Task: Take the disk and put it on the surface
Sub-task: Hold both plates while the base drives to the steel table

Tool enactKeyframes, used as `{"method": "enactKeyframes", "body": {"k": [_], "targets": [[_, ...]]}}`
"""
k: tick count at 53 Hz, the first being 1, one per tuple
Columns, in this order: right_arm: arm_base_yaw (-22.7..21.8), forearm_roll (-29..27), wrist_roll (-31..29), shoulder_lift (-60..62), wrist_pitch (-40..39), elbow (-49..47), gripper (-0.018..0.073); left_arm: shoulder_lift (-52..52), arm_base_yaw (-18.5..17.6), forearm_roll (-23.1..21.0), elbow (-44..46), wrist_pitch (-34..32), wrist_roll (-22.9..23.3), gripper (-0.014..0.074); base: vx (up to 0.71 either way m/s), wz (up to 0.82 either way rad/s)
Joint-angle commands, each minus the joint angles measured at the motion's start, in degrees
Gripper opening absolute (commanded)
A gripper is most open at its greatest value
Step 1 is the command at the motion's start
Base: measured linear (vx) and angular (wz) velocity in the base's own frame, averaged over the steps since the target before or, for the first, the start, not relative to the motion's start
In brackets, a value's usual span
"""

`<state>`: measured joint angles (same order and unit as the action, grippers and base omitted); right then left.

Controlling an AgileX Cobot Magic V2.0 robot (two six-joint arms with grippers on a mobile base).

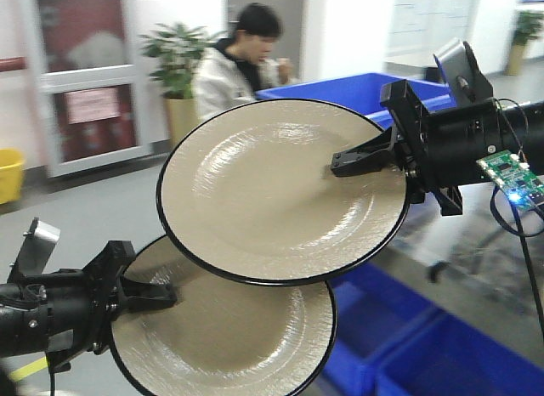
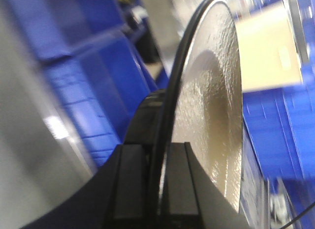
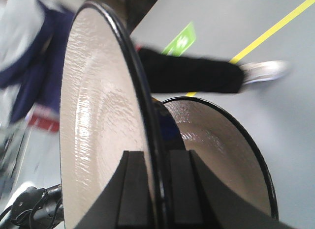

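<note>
The right gripper (image 1: 340, 165) has its jaws clamped on the rim of the upper plate (image 1: 263, 192), one finger on each face. The left gripper (image 1: 166, 296) has its jaws clamped likewise on the lower plate (image 1: 229, 336). Both plates are airborne and steeply tilted, the upper overlapping the lower in the front view; contact between them cannot be determined. The staggered heights likely serve to keep them apart. Neither plate rests on the counter, so placement is judged outstanding.
</note>
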<state>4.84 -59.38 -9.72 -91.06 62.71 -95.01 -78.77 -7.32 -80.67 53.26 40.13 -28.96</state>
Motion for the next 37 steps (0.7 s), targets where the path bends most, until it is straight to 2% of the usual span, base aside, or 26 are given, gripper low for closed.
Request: {"method": "enactKeyframes", "body": {"k": [1, 22, 37], "targets": [[-0.3, -6.9, -0.2, 2.6, -3.3, -2.2, -0.0008, 2.2, -0.2, -6.0, 2.1, 1.6, 0.9, 0.0001, 0.35, -0.86], [-0.3, -6.9, -0.2, 2.6, -3.3, -2.2, -0.0008, 2.2, -0.2, -6.0, 2.1, 1.4, 0.9, 0.0001, 0.33, -0.84], [-0.3, -6.9, -0.2, 2.6, -3.3, -2.2, -0.0008, 2.2, -0.2, -6.0, 2.1, 1.4, 0.9, 0.0001, 0.27, -0.7]]}}
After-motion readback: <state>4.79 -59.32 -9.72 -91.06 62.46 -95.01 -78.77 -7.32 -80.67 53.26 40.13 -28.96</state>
